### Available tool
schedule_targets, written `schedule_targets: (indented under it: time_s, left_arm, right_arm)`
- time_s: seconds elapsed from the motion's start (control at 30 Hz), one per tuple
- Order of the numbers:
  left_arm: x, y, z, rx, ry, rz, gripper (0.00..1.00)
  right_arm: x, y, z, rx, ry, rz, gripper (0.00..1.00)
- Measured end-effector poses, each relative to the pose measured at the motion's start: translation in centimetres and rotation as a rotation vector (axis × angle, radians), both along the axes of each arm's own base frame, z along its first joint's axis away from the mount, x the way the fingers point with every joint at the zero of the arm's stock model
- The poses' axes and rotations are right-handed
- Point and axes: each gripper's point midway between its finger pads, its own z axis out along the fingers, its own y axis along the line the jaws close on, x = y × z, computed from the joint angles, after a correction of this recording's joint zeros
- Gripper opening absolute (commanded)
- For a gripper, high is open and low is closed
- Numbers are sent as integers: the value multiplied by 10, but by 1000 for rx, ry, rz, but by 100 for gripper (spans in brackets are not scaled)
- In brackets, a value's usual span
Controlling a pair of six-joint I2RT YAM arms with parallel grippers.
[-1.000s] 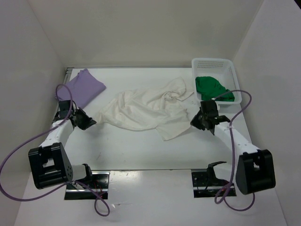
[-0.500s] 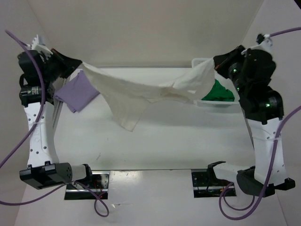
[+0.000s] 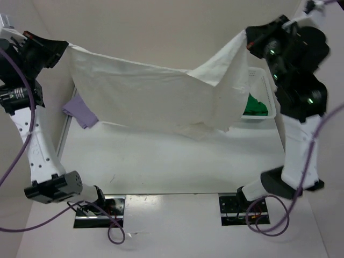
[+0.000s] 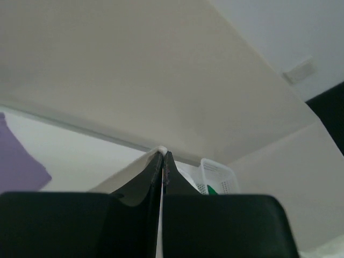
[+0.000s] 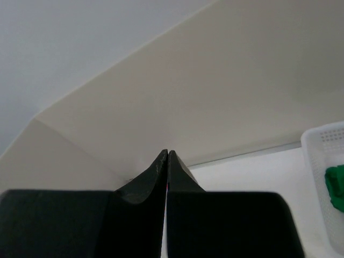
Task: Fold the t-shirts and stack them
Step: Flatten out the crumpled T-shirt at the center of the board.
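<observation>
Both arms stand high and wide apart, and the white t-shirt hangs between them like a sheet on a line. The left tool pinches one top corner and the right tool the other, each pressed tight on cloth. I'd say it is held this way so its own weight draws out the creases before it is laid flat on the worktop for folding.

The lavender t-shirt lies at the far left, partly hidden behind the hanging cloth. The green t-shirt sits in the white basket at the far right.

The overhead view gives the whole spread. The wrist views give mostly closed fingers against the walls — the left with a sliver of white at the tips, the right with no cloth I can make out there.
</observation>
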Motion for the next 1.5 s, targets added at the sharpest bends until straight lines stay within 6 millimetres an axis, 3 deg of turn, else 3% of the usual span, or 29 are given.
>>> schedule_targets:
  time_s: [0.1,0.17,0.23,0.33,0.4,0.47,0.53,0.67,0.73,0.83,0.93,1.0,1.07,1.13,1.2,1.27,1.33,1.4,1.5]
  left_arm:
    - [44,23,-46,-48,105,18,0]
    - [75,38,-87,-88,195,28,0]
    - [100,50,-128,-129,284,37,0]
    - [117,59,-164,-181,370,49,0]
    - [118,59,-160,-187,368,58,0]
    - [115,60,-124,-167,297,68,0]
    - [108,58,-72,-126,174,74,0]
    - [67,46,34,-39,-102,77,0]
    - [47,41,67,-5,-196,82,0]
    - [38,40,82,23,-254,84,0]
    - [54,48,53,9,-194,84,0]
    - [71,57,10,-12,-97,90,0]
    - [79,64,-51,-47,40,104,0]
    - [75,65,-117,-92,181,118,0]
    - [57,58,-183,-135,323,125,0]
    - [34,47,-233,-175,434,119,0]
    - [10,34,-271,-191,512,109,0]
    - [-15,22,-302,-194,578,100,0]
    - [-50,6,-336,-177,662,83,0]
  right_arm:
    - [77,32,-29,-35,64,38,0]
    - [139,57,-65,-59,123,64,0]
    - [191,76,-117,-86,201,80,0]
    - [228,90,-187,-117,333,95,0]
    - [229,94,-199,-122,360,107,0]
    - [221,95,-173,-111,297,109,0]
    - [202,95,-126,-90,188,111,0]
    - [131,78,-5,-27,-100,110,0]
    - [90,63,45,5,-227,98,0]
    - [45,42,80,32,-309,72,0]
    - [38,35,65,19,-258,52,0]
    - [44,36,27,-11,-157,46,0]
    - [54,38,-33,-46,-20,44,0]
    - [64,40,-116,-86,168,45,0]
    - [61,41,-212,-123,384,53,0]
    - [40,38,-309,-151,612,65,0]
    - [2,31,-384,-152,810,71,0]
    - [-43,25,-426,-124,940,88,0]
    - [-89,23,-437,-31,972,123,0]
